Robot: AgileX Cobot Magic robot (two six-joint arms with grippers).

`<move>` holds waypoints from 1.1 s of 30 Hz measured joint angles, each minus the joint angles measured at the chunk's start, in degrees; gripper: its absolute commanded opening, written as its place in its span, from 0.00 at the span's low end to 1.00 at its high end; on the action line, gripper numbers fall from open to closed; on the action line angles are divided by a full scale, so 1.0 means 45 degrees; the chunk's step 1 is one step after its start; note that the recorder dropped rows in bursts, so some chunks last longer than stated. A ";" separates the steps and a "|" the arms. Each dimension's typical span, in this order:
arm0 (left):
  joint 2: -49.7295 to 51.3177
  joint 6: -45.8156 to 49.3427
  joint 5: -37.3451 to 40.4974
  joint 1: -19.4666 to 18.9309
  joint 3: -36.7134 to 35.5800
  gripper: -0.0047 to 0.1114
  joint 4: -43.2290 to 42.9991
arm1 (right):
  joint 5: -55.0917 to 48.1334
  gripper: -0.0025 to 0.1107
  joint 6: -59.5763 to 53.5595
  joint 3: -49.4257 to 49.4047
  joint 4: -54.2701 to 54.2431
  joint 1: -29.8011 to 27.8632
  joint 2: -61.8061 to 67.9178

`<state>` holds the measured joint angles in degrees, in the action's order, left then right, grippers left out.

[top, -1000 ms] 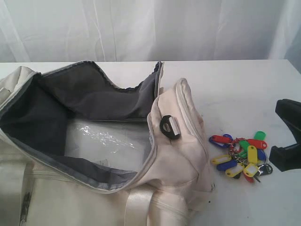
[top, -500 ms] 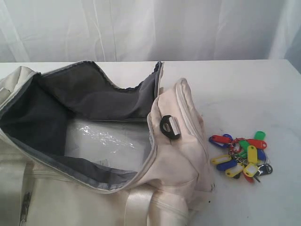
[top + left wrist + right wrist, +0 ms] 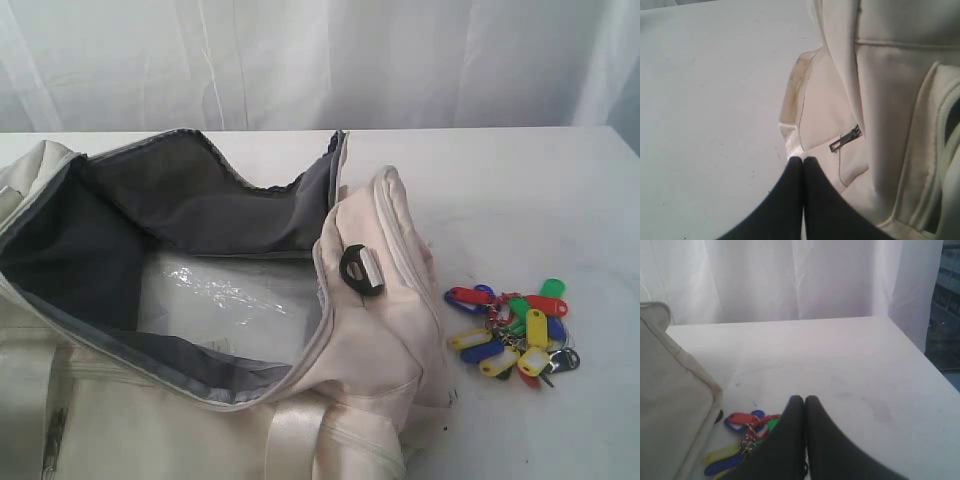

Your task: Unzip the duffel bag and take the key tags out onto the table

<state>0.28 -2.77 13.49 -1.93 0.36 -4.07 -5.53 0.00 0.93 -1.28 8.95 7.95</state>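
The cream duffel bag (image 3: 370, 330) lies unzipped on the white table (image 3: 520, 190), its dark grey lining (image 3: 190, 205) and a clear plastic sheet inside showing. The bunch of red, yellow, green and blue key tags (image 3: 515, 332) rests on the table to the bag's right. Neither gripper appears in the exterior view. My left gripper (image 3: 803, 159) is nearly shut, most likely on a thin pinch of the bag, close to the bag's side pocket and its metal zipper pull (image 3: 845, 140). The right gripper (image 3: 804, 398) is shut and empty above the table, with the key tags (image 3: 747, 424) beside and partly behind its fingers.
A white curtain (image 3: 320, 60) hangs behind the table's far edge. A black buckle (image 3: 360, 270) sits on the bag's end flap. Pale webbing straps (image 3: 300, 440) lie across the bag's front. The table's right edge (image 3: 920, 360) drops off near the right gripper.
The right gripper, open at the right edge of the exterior view a second ago, has withdrawn out of that view. The key tags and the bag lie unmoved.
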 measured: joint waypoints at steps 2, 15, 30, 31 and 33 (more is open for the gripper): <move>0.0000 0.0000 0.0000 0.0000 0.0000 0.04 0.0000 | -0.0062 0.02 0.0000 -0.0125 0.0000 0.0000 0.0000; 0.0000 0.0000 0.0000 0.0000 0.0000 0.04 0.0000 | -0.2087 0.02 -0.0748 -0.0174 0.0112 0.0279 -0.0768; 0.0000 0.0022 0.0000 0.0000 0.0000 0.04 0.0000 | -0.2654 0.02 -0.0536 -0.0174 -0.0051 0.0361 -0.1685; 0.0000 0.0022 0.0000 0.0000 0.0000 0.04 0.0000 | -0.2642 0.02 -0.0535 -0.0174 -0.0052 0.0361 -0.1685; 0.0000 0.0022 0.0000 0.0000 0.0000 0.04 0.0000 | -0.2754 0.02 -0.0535 -0.0174 -0.0071 0.0361 -0.1685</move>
<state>0.28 -2.67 13.49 -1.93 0.36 -4.07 -17.92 -2.41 0.14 -1.60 10.57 0.37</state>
